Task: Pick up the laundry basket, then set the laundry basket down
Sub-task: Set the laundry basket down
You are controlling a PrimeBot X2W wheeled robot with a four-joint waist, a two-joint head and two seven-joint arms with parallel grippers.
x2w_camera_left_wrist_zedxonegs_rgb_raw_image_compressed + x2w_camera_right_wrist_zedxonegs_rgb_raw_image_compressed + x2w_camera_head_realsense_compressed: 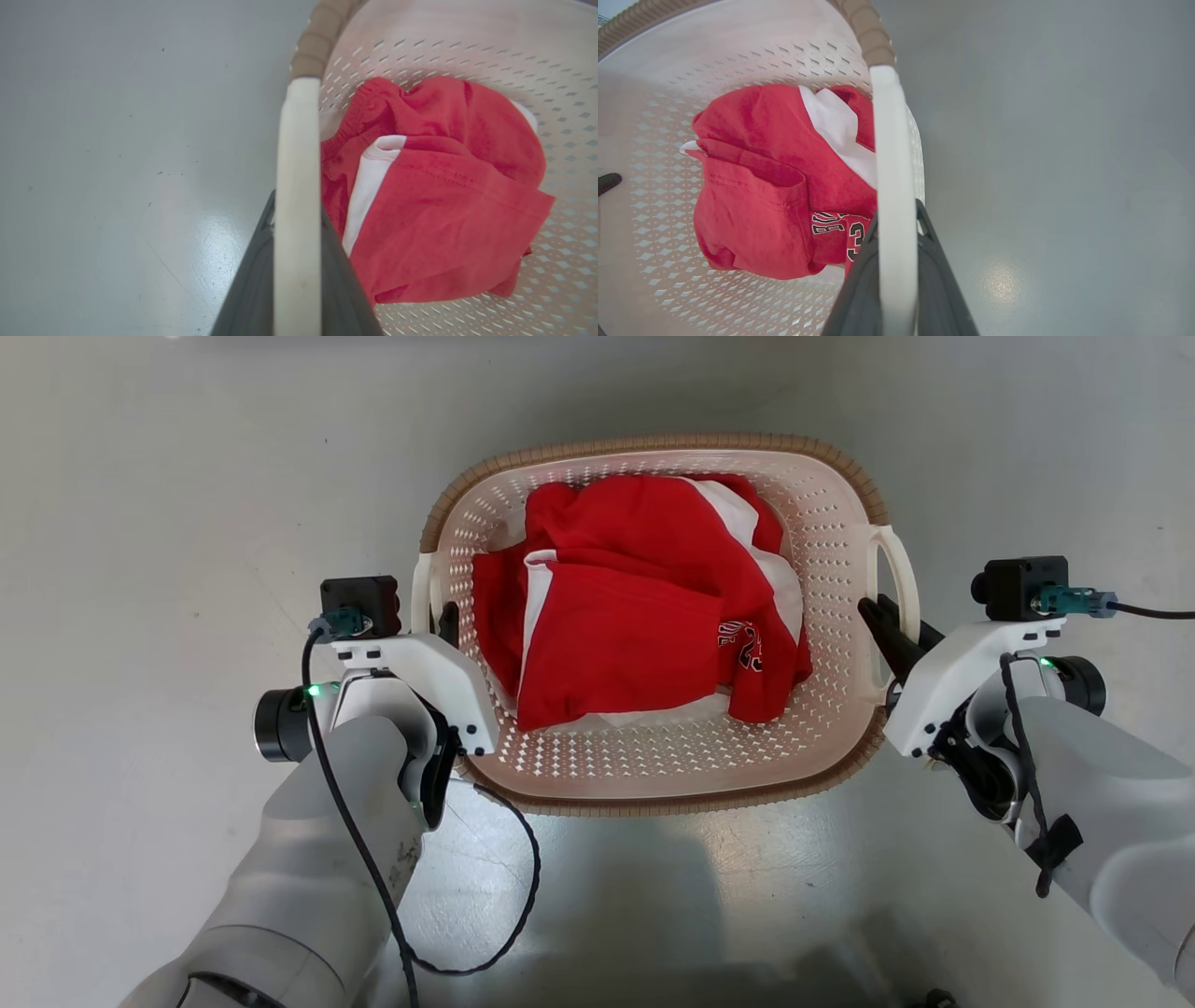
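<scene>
Both pale forearms (308, 840) reach forward, the left gripper (449, 619) pinching the white left loop handle (296, 186) and the right gripper (882, 616) pinching the white right loop handle (893, 186) of a cream-white perforated plastic laundry basket (653, 444) with a brown woven-look rim. It sits low over the glossy grey floor (168, 476); resting or lifted, I cannot tell. Crumpled red-and-white cloth (635, 616) lies inside. The right wrist view catches its black-and-white lettering (831, 228), the left wrist view a plain stitched hem.

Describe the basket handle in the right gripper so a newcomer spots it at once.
Against the grey floor, find the laundry basket, cream with a brown rim and red clothing inside. Its right handle is the white loop on the robot's right side, between the right gripper fingers. Unlike the left handle, it lies nearest the clothing's printed lettering.
</scene>
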